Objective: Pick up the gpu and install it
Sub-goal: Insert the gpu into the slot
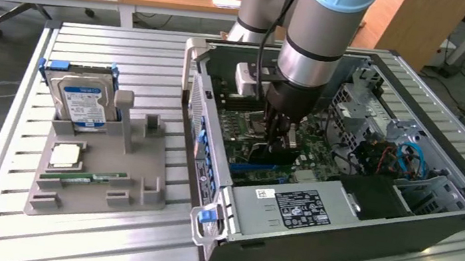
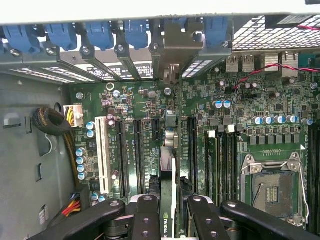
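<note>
The gpu (image 2: 168,167) stands on edge inside the open computer case (image 1: 436,225), low over the long slots of the green motherboard (image 2: 240,115), its far end reaching toward the rear wall's blue clips (image 2: 100,32); whether it sits in a slot I cannot tell. The gripper (image 2: 171,202) pinches it, black fingers (image 2: 147,215) pressed against both faces. On the exterior view's left, a grey holder (image 1: 96,173) on the slatted table (image 1: 109,249) carries a blue-labelled hard drive (image 1: 83,101) and a memory stick (image 1: 82,179).
</note>
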{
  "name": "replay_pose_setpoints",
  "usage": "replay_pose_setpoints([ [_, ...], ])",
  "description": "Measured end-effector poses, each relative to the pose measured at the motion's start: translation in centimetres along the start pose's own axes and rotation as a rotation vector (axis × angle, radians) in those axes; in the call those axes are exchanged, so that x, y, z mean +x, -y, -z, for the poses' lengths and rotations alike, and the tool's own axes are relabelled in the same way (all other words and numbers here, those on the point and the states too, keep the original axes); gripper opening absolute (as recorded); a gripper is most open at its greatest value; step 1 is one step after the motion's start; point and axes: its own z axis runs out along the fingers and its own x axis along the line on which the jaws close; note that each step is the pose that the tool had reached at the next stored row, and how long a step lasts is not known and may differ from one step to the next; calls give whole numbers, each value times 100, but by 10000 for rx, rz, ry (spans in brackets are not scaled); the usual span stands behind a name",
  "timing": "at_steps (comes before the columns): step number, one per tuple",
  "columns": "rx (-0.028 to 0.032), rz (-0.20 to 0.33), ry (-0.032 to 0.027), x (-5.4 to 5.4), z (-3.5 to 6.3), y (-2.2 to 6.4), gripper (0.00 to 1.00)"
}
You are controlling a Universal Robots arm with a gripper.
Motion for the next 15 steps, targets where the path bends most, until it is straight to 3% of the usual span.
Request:
replay_pose_setpoints([
  [7,-159,-1,-13,0,0,9,26],
  [12,-335,-3,-28,-1,1,22,26],
  [15,-349,-4,-30,-1,1,22,26],
])
